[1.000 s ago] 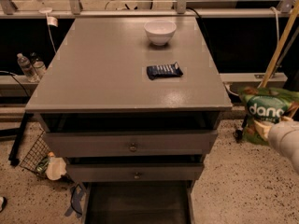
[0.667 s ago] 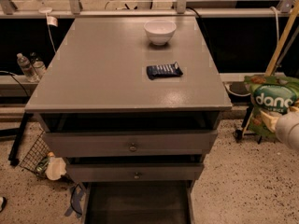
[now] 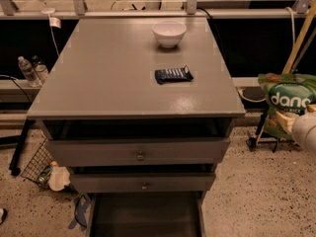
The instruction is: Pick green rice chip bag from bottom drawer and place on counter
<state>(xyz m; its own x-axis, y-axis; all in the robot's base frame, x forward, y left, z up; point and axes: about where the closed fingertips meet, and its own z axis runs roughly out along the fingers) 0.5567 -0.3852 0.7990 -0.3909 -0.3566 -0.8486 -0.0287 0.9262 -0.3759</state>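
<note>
The counter (image 3: 113,73) lies left of the gripper (image 3: 308,110), which sits at the right edge, clamped on the green rice chip bag (image 3: 286,100) beside the cabinet. The bottom drawer (image 3: 145,214) stands open, down-left of the fingers. The carry should probably clear the counter's rim, then land on bare grey surface, short of the white bowl (image 3: 169,32) and dark blue wrapper (image 3: 173,74).

Dim light falls from above onto the counter (image 3: 123,73), leaving a pale sheen near its right front corner, while the bottom drawer (image 3: 145,216) and the gaps under the top lie in deep shadow. At the right edge the gripper (image 3: 302,128) glows pale beside the green rice chip bag (image 3: 286,100).
</note>
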